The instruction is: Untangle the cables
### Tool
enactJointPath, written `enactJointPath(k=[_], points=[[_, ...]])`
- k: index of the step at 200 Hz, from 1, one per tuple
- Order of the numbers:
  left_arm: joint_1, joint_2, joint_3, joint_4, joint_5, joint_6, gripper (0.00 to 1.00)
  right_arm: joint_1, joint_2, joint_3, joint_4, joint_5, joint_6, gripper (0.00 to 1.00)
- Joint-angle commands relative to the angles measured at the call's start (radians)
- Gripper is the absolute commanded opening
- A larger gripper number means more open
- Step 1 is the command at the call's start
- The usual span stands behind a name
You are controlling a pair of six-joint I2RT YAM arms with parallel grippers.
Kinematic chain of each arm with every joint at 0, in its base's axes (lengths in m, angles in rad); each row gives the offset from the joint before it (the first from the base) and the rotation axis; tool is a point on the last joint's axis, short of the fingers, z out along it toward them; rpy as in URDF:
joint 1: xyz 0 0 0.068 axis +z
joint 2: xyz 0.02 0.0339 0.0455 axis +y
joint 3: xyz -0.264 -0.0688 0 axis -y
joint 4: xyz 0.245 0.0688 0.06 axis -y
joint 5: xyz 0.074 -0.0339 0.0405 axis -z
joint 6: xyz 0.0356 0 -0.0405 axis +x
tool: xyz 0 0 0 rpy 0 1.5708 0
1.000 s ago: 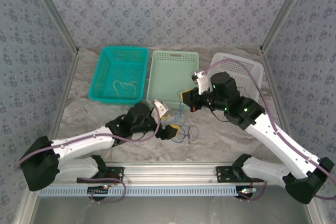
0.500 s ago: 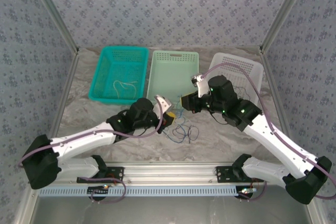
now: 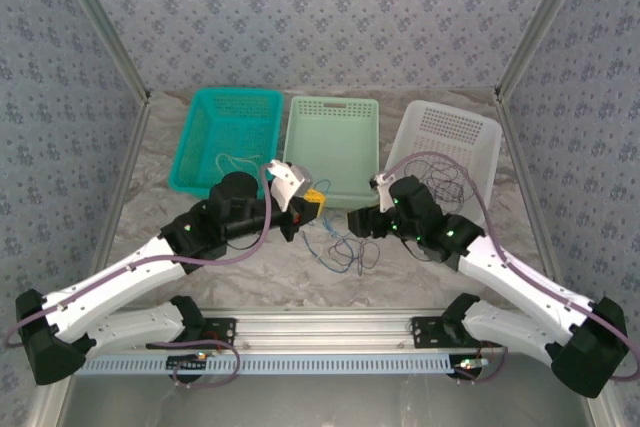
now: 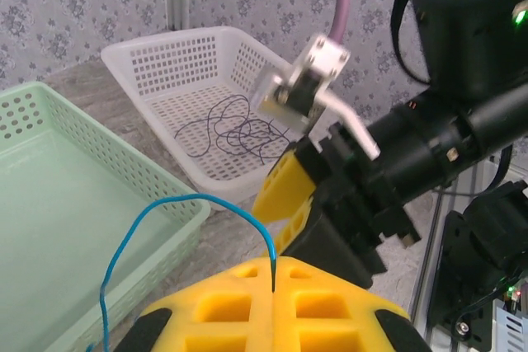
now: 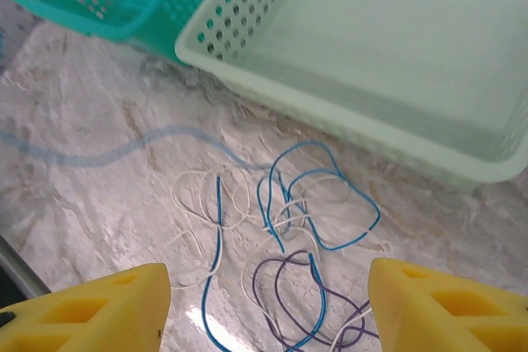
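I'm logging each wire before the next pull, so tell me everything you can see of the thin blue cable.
The thin blue cable is a floppy, plastic-looking wire. One stretch is pinched between the yellow pads of the shut left gripper and arcs away near the pale green basket. On the marbled table it lies in loose loops, crossing a whitish cable and a dark purple cable.

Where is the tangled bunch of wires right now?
From above, the tangle lies on the table before the pale green basket, near the left hand and right hand.
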State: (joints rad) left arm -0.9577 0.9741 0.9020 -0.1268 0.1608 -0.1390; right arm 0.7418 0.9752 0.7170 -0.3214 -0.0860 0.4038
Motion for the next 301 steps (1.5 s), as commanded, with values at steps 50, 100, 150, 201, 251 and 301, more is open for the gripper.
enactJointPath(k=[50,100,150,201,251,301], points=[[-0.007,-0.032,0.094,-0.018,0.029,-0.027,0.0,0.154,0.205,-0.107,0.368,0.141,0.039,0.74],[-0.007,-0.044,0.133,0.019,0.09,-0.074,0.0,0.191,0.351,-0.06,0.472,0.247,0.048,0.82],[-0.007,-0.05,0.154,0.096,0.171,-0.134,0.0,0.197,0.459,-0.022,0.526,0.275,0.069,0.63],[-0.007,-0.081,0.244,0.087,0.15,-0.102,0.0,0.197,0.541,-0.041,0.498,0.214,0.098,0.37],[-0.007,-0.056,0.412,0.033,0.091,-0.031,0.0,0.199,0.587,-0.085,0.485,0.179,0.141,0.12],[-0.004,0.0,0.54,-0.022,0.025,0.015,0.0,0.197,0.56,-0.15,0.479,0.175,0.16,0.08]])
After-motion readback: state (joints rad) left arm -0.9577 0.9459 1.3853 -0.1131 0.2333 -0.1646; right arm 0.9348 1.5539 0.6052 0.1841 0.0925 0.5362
